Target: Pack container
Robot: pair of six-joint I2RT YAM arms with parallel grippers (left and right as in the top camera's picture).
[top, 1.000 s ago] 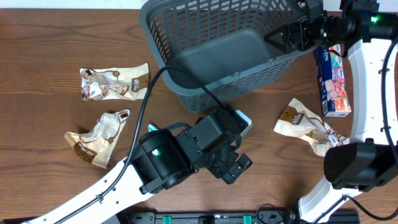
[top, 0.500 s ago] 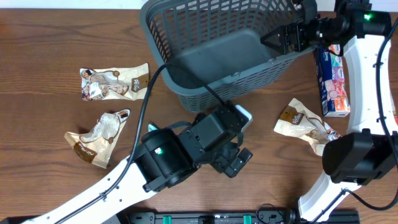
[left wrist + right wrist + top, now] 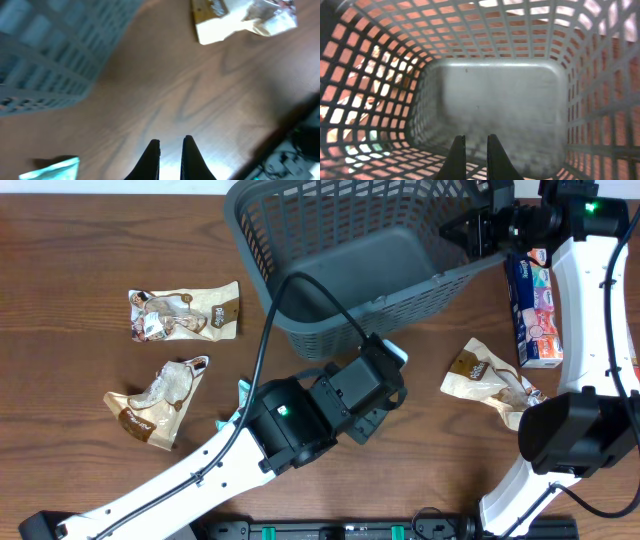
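The container (image 3: 255, 250), a big dark grey slotted basket, stands at the back of the table with nothing showing on its floor. My right gripper (image 3: 472, 230) is at its right rim. In the right wrist view it (image 3: 476, 137) is shut, its fingertips low over the lattice wall, looking into the container (image 3: 495, 95). Whether it pinches the wall I cannot tell. My left gripper (image 3: 170, 142) is shut on nothing, above bare wood just in front of the container (image 3: 45, 50). From overhead it (image 3: 385, 402) is mostly hidden under its arm.
Brown snack packets lie at the left (image 3: 183, 312), lower left (image 3: 155, 400) and right (image 3: 495, 380), the last also ahead of the left gripper (image 3: 240, 17). A teal packet (image 3: 395, 358) peeks out beside the left wrist (image 3: 50, 169). A colourful carton (image 3: 535, 310) lies far right.
Both grippers have gone from open to shut. The left arm has swung up toward the container's front. The right gripper has stayed almost in place at the rim.
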